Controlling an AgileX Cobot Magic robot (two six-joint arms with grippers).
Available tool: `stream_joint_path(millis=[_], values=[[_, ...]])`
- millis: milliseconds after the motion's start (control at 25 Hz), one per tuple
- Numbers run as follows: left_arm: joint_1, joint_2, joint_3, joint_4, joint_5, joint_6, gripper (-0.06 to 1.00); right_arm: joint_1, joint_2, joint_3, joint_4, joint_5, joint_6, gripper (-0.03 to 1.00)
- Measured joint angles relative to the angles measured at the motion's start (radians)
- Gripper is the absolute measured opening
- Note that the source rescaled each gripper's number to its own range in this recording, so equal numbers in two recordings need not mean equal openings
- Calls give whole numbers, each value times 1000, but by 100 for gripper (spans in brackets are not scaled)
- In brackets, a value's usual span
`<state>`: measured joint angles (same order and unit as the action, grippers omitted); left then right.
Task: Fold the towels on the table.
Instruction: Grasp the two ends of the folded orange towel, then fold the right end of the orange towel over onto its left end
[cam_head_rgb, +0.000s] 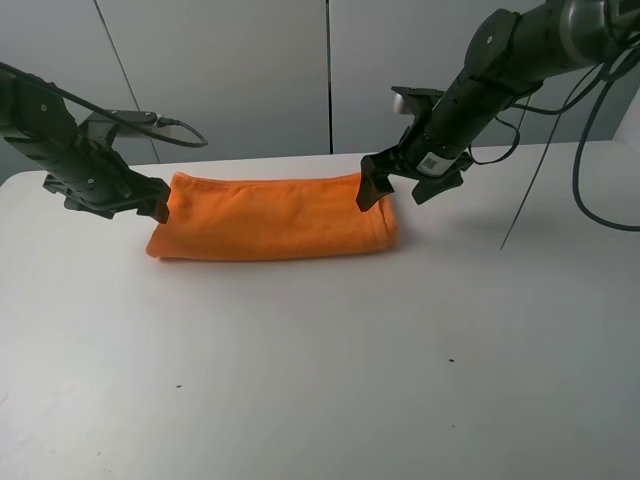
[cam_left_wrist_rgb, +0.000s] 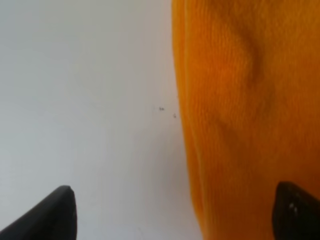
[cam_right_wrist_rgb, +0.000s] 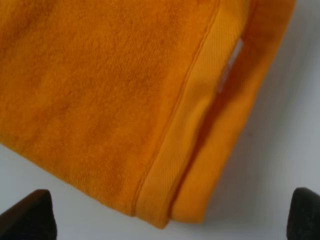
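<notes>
Towel (cam_head_rgb: 272, 217) is seen as one long folded strip on the tabletop (cam_head_rgb: 320, 380), in the upper middle of the exterior high frame, with its long axis running left-right. Layers are stacked; the banded hem (cam_right_wrist_rgb: 170, 150) and a white label (cam_right_wrist_rgb: 230, 65) are shown at the right end in the right wrist view.

Left gripper (cam_head_rgb: 155, 203) is placed at the strip's left end and right gripper (cam_head_rgb: 375, 188) at its right end, so each short end is covered by its own arm and neither is clearly nearer. Both sets of jaws are spread wide and nothing is held. In the left wrist view one fingertip (cam_left_wrist_rgb: 50, 215) is over bare tabletop and the other over cloth, with the towel's edge between. In the right wrist view the hem corner is framed between the jaws. Contact with the cloth cannot be told.

Next fold is judged to be end-to-end along the long axis: one short end pinched and carried toward the other.

Count: one towel, two grippers, one tabletop.
</notes>
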<state>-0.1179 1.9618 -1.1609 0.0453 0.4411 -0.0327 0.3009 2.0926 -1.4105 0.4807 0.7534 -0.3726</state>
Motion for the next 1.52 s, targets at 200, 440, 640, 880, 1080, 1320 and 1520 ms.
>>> stream_joint_path(millis=[200, 440, 640, 880, 1080, 1320, 1520], values=[[0, 59, -52, -35, 10, 6, 100, 0, 31, -9, 62, -4, 26, 100], [0, 107, -108, -45, 19, 6, 100, -1, 54, -10, 88, -22, 55, 100], [0, 163, -130, -45, 28, 6, 100, -1, 67, -10, 123, -40, 76, 100], [0, 197, -139, -53, 30, 2, 100, -1, 67, -10, 150, -67, 96, 100], [0, 206, -146, -59, 41, 2, 100, -1, 93, -16, 165, -79, 102, 100], [0, 206, -147, -61, 45, 2, 100, -1, 101, -18, 165, -148, 98, 100], [0, 206, -147, -61, 47, 2, 100, -2, 106, -18, 165, -163, 78, 100]])
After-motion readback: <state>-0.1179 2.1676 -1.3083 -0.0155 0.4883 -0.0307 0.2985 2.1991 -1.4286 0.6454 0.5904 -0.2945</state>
